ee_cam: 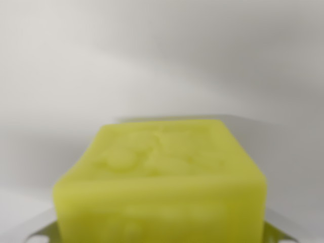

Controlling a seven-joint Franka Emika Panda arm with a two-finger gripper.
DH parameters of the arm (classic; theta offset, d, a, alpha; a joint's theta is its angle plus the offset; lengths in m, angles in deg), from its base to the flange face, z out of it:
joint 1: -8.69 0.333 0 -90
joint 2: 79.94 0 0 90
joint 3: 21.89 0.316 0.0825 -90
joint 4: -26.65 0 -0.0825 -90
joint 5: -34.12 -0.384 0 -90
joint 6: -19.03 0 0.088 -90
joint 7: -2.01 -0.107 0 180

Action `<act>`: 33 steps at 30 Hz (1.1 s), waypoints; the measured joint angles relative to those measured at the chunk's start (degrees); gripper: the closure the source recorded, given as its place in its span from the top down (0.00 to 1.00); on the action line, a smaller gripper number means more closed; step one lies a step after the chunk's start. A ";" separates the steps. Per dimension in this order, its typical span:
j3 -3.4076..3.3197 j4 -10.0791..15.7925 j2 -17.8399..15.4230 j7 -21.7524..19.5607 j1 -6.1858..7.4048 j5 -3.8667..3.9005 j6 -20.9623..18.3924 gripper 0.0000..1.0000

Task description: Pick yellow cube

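The yellow cube [159, 172] fills the lower middle of the wrist view, very close and out of focus, with its top face and near face showing. Small parts of my gripper [161, 236] show at the bottom edge. One metal finger [44, 232] lies against the cube's side at the wrist view's left and the other at the wrist view's right, both tinted by yellow reflection. The jaws sit flush on the two sides of the cube. The cube's underside and the fingertips are cut off by the frame.
Behind the cube is a plain pale grey surface [152, 61] with soft shadows. A darker shadow band [238, 121] lies just past the cube's far edge.
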 joint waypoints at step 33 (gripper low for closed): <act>-0.01 2.16 -11.82 1.06 0.25 -1.46 -9.65 0.00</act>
